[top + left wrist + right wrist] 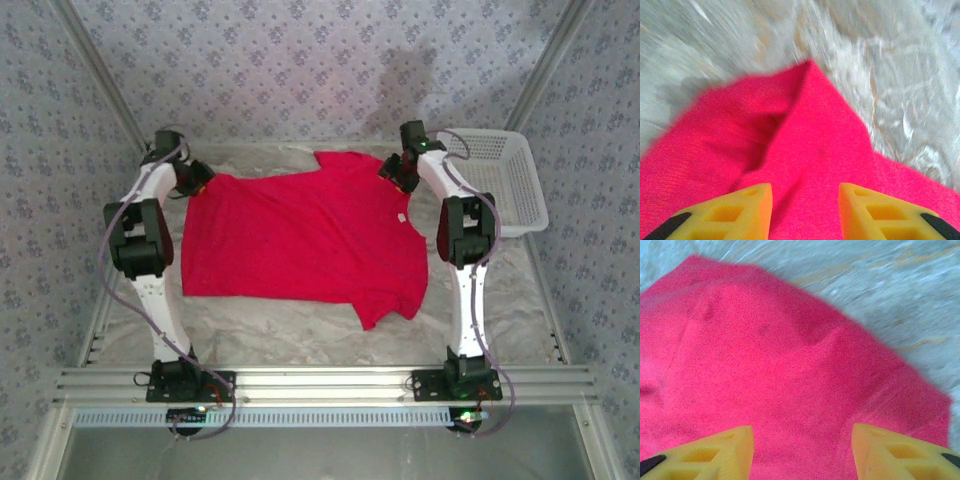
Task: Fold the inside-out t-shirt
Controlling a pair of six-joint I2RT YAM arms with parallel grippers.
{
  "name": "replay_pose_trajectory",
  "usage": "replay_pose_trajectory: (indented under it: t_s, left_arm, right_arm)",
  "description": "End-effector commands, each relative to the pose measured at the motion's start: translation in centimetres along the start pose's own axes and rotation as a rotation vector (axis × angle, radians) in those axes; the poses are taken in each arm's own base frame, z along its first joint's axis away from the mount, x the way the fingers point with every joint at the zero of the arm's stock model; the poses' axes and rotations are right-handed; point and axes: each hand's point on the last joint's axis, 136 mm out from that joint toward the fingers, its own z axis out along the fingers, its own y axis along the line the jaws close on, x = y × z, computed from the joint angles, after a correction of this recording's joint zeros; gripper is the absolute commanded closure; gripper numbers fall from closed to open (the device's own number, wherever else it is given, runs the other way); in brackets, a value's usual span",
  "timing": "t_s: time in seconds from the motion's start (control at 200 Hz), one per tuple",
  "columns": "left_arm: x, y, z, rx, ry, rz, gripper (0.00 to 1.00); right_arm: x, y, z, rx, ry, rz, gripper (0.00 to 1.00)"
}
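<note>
With the inside-out t-shirt spread flat on the table between the two arms, its long axis runs left to right. The white tag sits near the right edge, so the collar probably points toward the right arm and the hem toward the left. One sleeve juts toward the near edge and the other toward the far edge. The left gripper hangs over the far left corner of the cloth. In its wrist view the jaws stand partly apart with a clear gap, red fabric rising in a soft peak just ahead and below; no grip visible. The right gripper is over the far right corner, beside the basket. Its jaws stand wider, cloth directly beneath, nothing pinched. Both wrist views are motion-blurred, so contact with the cloth cannot be told. Judgement: each arm is nearest its own far corner, and the cloth lies below both jaws, so a paired pinch there and a pull toward the bases suits the first fold.
</note>
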Motion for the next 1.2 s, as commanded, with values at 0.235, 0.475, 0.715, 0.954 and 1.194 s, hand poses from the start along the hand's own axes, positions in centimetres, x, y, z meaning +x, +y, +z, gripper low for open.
replay_pose_trajectory:
  t_s: [0.235,0.475,0.715,0.954,1.194]
  left_arm:
    - [-2.4,-1.1,1.6,0.042,0.057,0.010,0.53]
    - [-2.1,-1.7,3.8,0.021,0.103,0.026,0.53]
    - [-1.4,-0.9,6.2,-0.024,0.132,0.035,0.67]
    - [-1.6,-1.4,6.4,-0.012,0.122,0.050,0.91]
    - [-3.1,-3.3,3.9,0.019,0.085,0.091,1.00]
  right_arm:
    - [6.4,12.2,-5.5,-0.198,0.039,-0.232,0.42]
    - [10.6,14.2,-4.1,-0.205,0.102,-0.293,0.41]
    - [13.5,14.2,-2.4,-0.178,0.148,-0.364,0.41]
    - [19.7,11.3,2.2,-0.087,0.273,-0.419,0.42]
    - [20.5,8.3,3.4,-0.003,0.282,-0.412,0.43]
